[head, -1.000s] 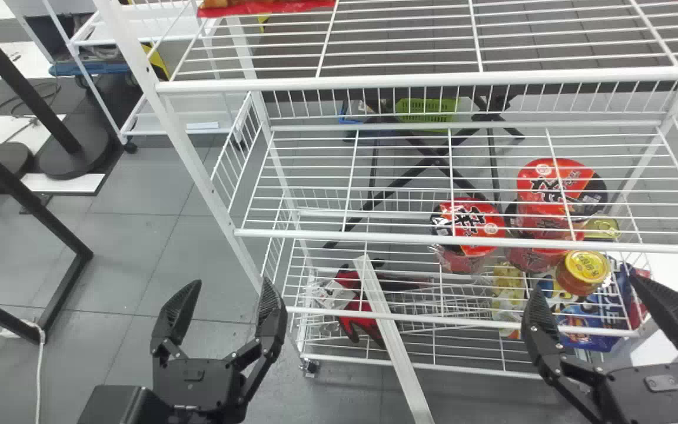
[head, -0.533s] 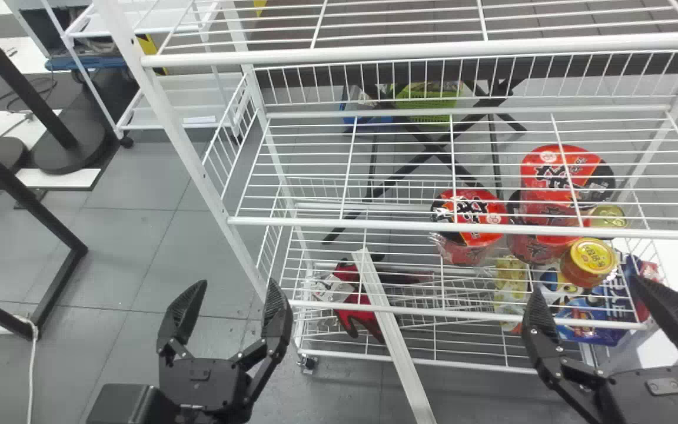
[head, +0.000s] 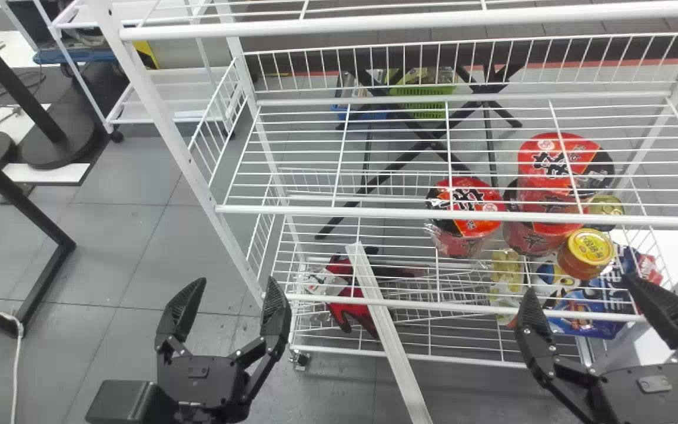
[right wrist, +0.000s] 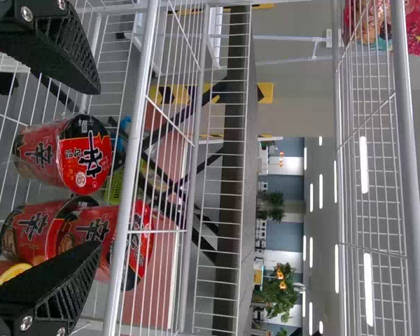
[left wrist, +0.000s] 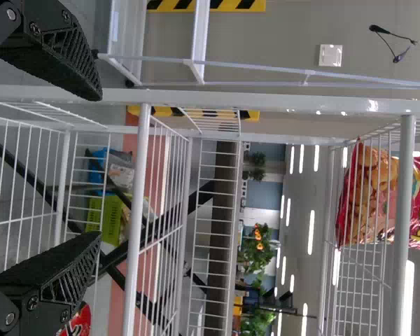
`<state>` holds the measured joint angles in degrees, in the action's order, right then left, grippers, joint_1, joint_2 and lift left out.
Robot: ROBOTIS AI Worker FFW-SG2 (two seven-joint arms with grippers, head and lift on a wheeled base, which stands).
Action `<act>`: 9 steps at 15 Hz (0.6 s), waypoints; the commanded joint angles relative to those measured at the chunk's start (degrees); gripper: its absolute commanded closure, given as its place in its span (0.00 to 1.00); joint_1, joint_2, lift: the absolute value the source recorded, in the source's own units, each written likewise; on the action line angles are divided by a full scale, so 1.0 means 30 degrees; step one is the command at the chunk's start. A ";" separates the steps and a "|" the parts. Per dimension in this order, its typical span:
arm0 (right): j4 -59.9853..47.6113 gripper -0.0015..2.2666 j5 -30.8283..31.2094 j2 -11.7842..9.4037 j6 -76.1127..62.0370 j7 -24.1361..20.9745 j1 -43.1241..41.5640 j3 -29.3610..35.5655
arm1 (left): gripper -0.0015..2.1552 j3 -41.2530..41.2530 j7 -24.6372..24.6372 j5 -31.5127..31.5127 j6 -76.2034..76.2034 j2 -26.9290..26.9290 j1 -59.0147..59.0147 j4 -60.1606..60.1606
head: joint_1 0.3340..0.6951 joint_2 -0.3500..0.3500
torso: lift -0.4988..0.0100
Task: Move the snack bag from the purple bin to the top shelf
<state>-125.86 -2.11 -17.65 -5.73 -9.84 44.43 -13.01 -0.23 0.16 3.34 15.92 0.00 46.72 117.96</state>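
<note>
Both agape, left claw (head: 236,282) and right claw (head: 580,284) facing white rack (head: 374,212).

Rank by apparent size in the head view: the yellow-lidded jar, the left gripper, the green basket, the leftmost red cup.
1. Left gripper
2. Leftmost red cup
3. Yellow-lidded jar and green basket: too alike to rank, the basket being partly hidden.
</note>
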 commanded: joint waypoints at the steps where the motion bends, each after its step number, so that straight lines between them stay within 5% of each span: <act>1: -0.0029 0.01 -0.0001 -0.0006 0.0021 -0.0001 -0.0014 -0.0001 | 0.06 0.0019 0.0005 -0.0028 -0.0079 -0.0050 -0.0017 0.0085 | 1.00 0.70 | 0.20; 9: 0.0030 0.01 -0.0001 -0.0035 0.0021 -0.0001 -0.0073 -0.0030 | 0.06 0.0078 -0.0024 -0.0058 -0.0079 -0.0050 -0.0046 -0.0090 | 1.00 0.69 | 0.14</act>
<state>-125.78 -2.11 -17.75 -5.66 -9.84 44.21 -13.08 0.00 0.09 3.16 15.68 0.00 46.57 117.77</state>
